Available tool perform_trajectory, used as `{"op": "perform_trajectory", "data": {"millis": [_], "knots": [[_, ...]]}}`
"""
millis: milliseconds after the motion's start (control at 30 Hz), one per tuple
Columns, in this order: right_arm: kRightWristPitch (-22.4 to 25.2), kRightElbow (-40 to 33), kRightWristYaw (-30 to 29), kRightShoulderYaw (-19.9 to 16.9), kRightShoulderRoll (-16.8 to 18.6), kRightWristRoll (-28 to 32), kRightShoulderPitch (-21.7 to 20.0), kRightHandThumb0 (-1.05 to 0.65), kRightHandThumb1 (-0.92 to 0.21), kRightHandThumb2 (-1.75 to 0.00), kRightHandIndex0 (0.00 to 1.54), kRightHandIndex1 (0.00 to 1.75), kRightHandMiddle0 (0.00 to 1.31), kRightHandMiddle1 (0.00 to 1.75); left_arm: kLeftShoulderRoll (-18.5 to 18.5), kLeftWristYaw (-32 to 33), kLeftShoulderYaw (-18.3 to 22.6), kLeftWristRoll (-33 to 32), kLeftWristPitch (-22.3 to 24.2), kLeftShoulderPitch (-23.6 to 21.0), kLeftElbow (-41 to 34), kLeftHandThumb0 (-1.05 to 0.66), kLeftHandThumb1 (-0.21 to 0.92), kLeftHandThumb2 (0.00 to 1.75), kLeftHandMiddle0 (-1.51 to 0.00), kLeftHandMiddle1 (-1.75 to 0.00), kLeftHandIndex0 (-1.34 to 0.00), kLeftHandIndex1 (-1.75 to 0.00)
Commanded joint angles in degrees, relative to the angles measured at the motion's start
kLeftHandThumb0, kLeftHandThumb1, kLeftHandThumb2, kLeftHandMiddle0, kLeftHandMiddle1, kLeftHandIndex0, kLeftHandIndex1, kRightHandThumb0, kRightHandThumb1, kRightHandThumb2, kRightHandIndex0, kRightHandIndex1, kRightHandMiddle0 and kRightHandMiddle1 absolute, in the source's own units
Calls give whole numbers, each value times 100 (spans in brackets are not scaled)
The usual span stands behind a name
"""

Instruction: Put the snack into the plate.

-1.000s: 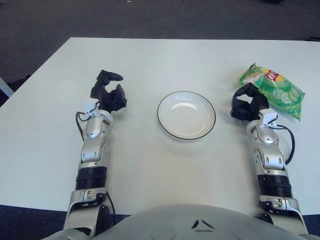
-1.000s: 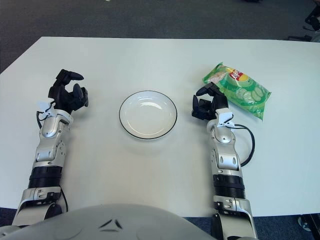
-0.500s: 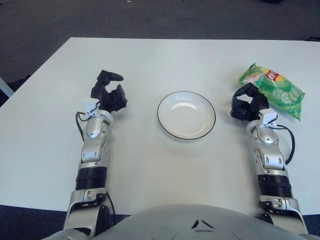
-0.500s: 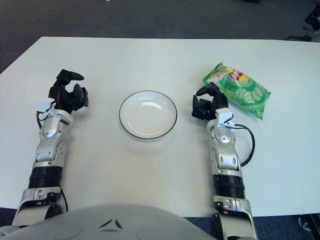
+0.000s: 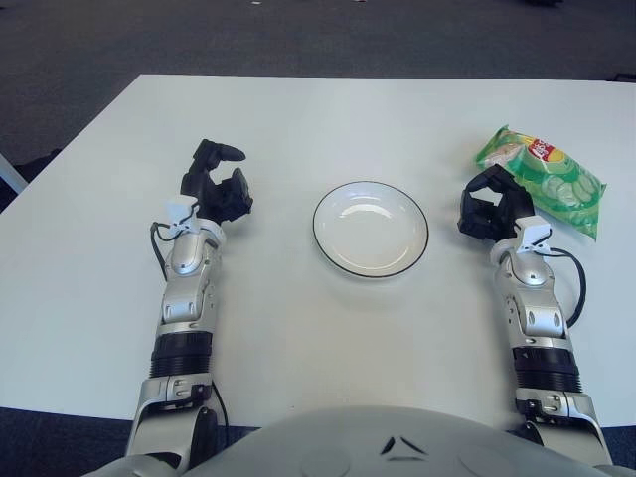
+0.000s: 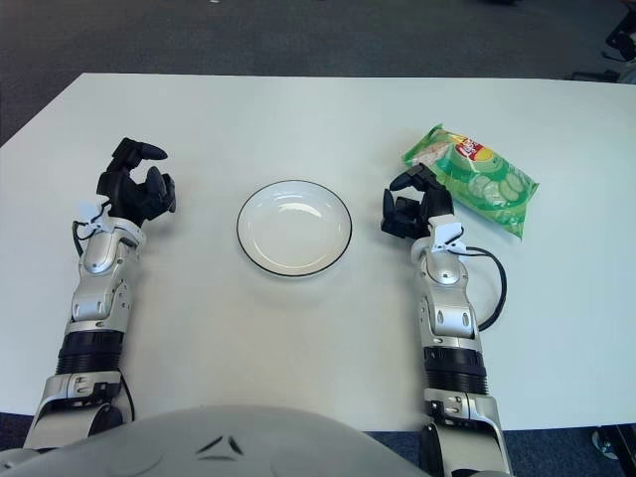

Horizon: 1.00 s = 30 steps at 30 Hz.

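Nothing has moved since the earlier frames: both arms and every object on the white table sit exactly where they were a second ago. At centre, a white plate with a thin dark rim lies flat on the tabletop, holding nothing. To the robot's right and slightly farther back, a green bag of chips with cucumber slices printed on it and a red-and-yellow logo lies on the table, angled, well clear of the plate. The right hand rests just beside the bag's near-left edge, its black fingers loosely curled toward the plate's side but gripping nothing; whether a fingertip touches the wrapper cannot be told. A black cable loops out from the right wrist and back along the silver forearm. On the other side of the plate, the left hand is parked over the table, well apart from the plate, one finger extended forward and the others relaxed, holding nothing. The robot's grey torso fills the bottom edge of both views.
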Motion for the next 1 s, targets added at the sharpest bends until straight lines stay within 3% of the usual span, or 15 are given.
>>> {"op": "perform_trajectory", "data": {"millis": [0,367,500,600,700,967], "knots": [[87,195,-20,0,340,92,595,-47,-36,-126,125,175,58,175,-281,-8,-73,53,-30,943,437,-41,53,105,-135,-175,-44,-175],[328,-846,-37,79,398,112,742,-47,-34,-128,124,175,59,175,-296,39,-52,75,-10,957,396,-41,53,105,-137,-175,-44,-175],[-25,-917,157,92,153,-21,771,-48,-33,-130,123,175,60,175,-292,22,-37,59,-1,952,399,-41,54,104,-135,-175,-43,-175],[-13,-1289,437,25,-238,-120,813,-47,-35,-127,122,175,58,175,-285,4,-39,61,-14,955,405,-41,54,104,-134,-175,-43,-175],[-83,-1345,525,27,-362,-246,821,-46,-37,-125,120,175,57,175,-289,3,-41,61,-20,940,428,-41,55,103,-133,-175,-43,-175],[-622,-1670,526,-12,-1139,-1374,530,-44,-45,-114,110,175,50,175,-326,37,-42,81,-66,861,571,-41,55,102,-133,-175,-42,-175]]}}
